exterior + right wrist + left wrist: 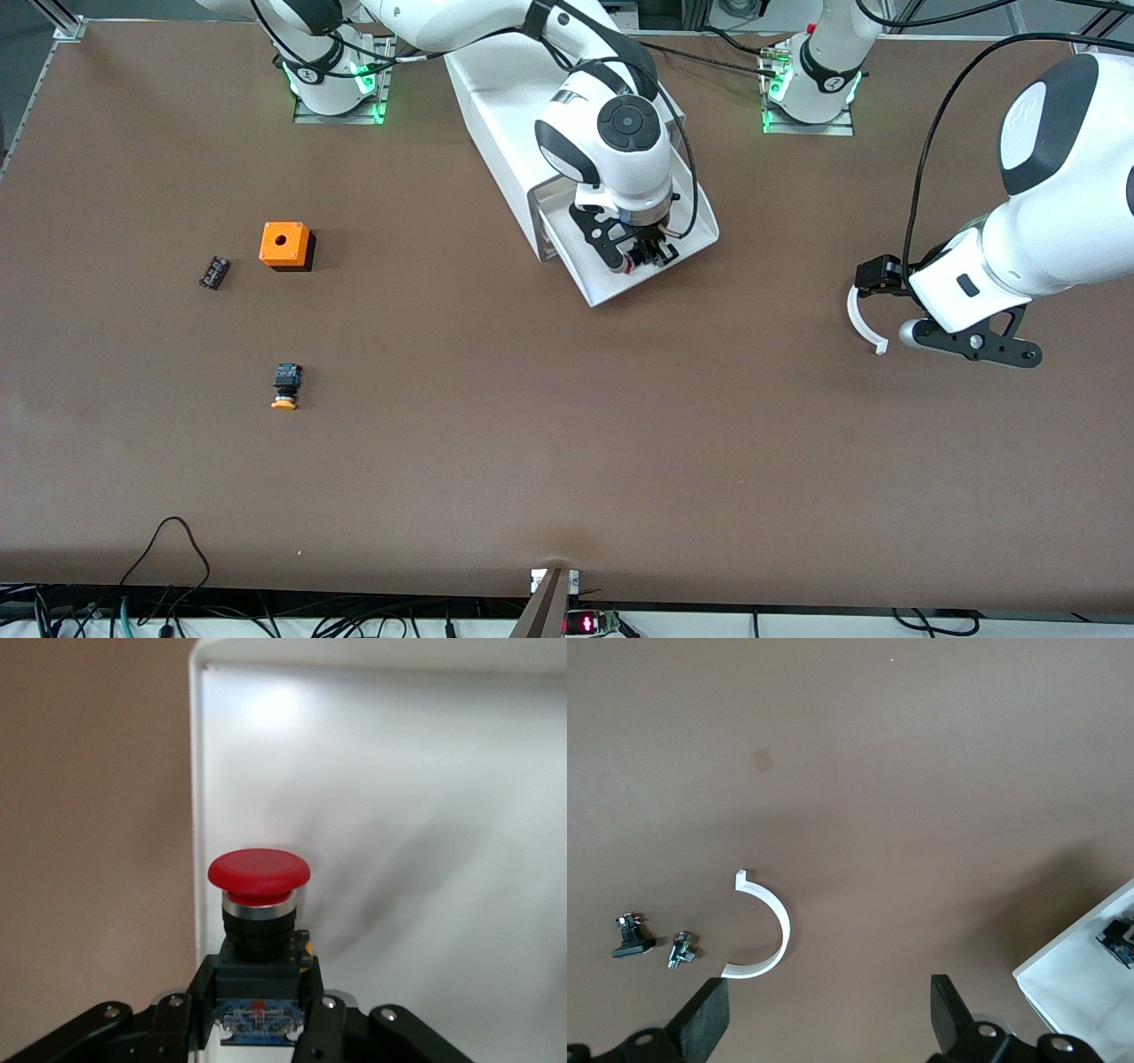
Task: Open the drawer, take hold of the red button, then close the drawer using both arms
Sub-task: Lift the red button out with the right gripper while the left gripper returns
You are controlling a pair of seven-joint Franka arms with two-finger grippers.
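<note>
We see the right arm bent down over the open drawer [611, 288], its right gripper [640, 258] pointing down, fingers clamped on the black body of the button [259, 904], red cap out, inside the drawer. The left arm waits at its own end of the table; the left gripper [873, 288] hangs high with fingers [704, 1019] apart above one white curved strip [766, 935]. We count one orange cube [285, 245], one orange-capped button [285, 387] nearer the camera, and one small black part [213, 272] beside the cube.

drawer [602, 283] open | right gripper [645, 255] in it | left gripper [873, 288] over table
</note>
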